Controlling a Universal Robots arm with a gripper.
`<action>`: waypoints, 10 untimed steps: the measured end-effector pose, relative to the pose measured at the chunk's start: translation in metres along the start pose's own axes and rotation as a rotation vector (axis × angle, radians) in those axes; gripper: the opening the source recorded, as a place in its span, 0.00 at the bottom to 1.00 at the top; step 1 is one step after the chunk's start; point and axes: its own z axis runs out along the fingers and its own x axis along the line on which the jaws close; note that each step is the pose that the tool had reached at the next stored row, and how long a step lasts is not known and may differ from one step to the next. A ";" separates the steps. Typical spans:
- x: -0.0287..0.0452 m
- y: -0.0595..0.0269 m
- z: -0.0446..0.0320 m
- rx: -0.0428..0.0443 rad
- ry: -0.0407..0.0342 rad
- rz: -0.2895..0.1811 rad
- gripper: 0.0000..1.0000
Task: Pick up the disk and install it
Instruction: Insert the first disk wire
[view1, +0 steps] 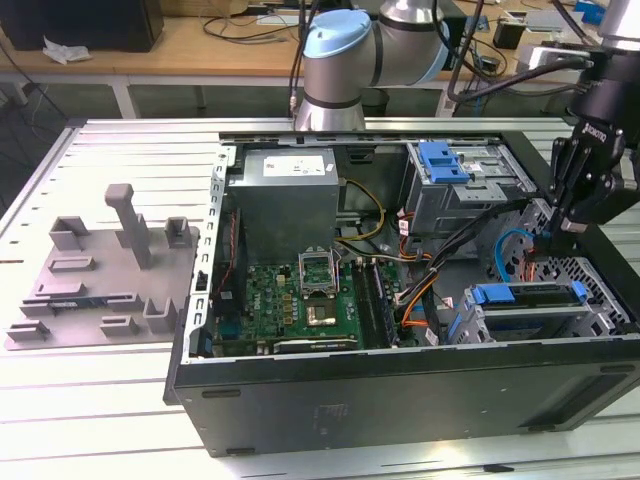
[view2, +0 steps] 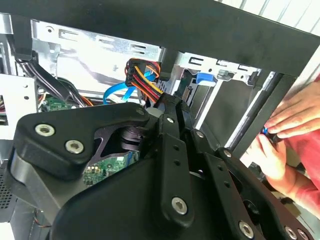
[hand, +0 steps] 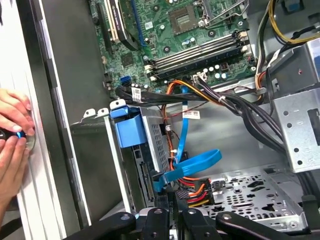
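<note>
Two fingers (view2: 173, 146): clenched close together, tips at the red-yellow cable (view2: 145, 75); a grasp on it could not be told.
Disk (view1: 535, 297): sat in the drive cage (view1: 480, 325), near the fingers.
Computer case (view1: 400, 400): lay open on the bench (view1: 100, 420).

Slatted metal table (view1: 100, 420): open computer case (view1: 400, 400) on it; grey fixture (view1: 100, 270) beside, exterior view's left.

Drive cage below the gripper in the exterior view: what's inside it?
The disk in its blue carrier sits in the drive cage. The cage walls hide its label, underside and connectors.
</note>
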 end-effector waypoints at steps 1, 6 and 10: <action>0.0014 0.0001 0.0001 -0.0009 -0.0075 -0.001 0.17; 0.0141 0.0015 0.0030 -0.0009 -0.0389 -0.003 0.17; 0.0304 0.0011 0.0072 -0.0008 -0.0804 -0.011 0.17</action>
